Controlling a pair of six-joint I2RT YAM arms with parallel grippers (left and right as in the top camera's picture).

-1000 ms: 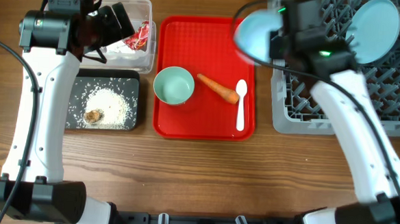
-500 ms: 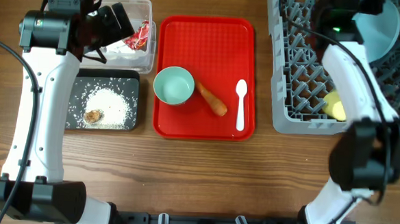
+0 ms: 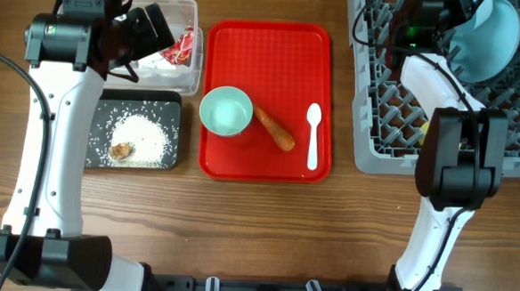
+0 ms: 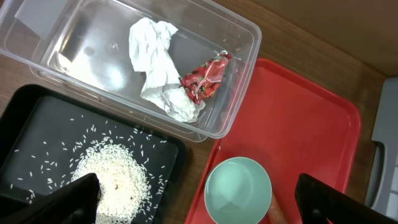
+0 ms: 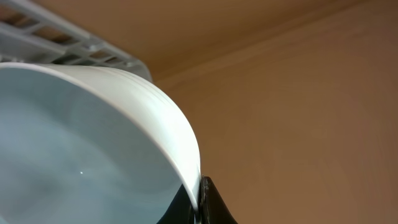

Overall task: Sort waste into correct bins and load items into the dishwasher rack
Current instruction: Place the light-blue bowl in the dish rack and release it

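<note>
My right gripper (image 5: 200, 200) is shut on the rim of the light blue bowl (image 5: 74, 149). It holds the bowl (image 3: 473, 36) over the far end of the grey dishwasher rack (image 3: 510, 132), at the far left edge of the light blue plate (image 3: 508, 34). My left gripper (image 4: 196, 186) is open and empty above the clear tub (image 4: 93, 56). The tub holds the tissue (image 4: 155, 62) and the red wrapper (image 4: 205, 74). The pale green bowl (image 3: 225, 111), the carrot (image 3: 274, 128) and the white spoon (image 3: 313, 135) lie on the red tray (image 3: 273, 57). Rice (image 3: 144, 138) and the brown lump (image 3: 121, 151) lie in the black tray (image 3: 101, 110).
The rack stands at the right, with upright pegs under my right arm. A bit of the yellow cup (image 3: 425, 129) shows beside the arm. The clear tub (image 3: 195, 71) stands behind the black tray at the left. Bare wooden table runs along the front.
My right arm has carried the light blue bowl from over the red tray's right corner to the far end of the rack. The carrot has turned on the tray. The left arm is still.
</note>
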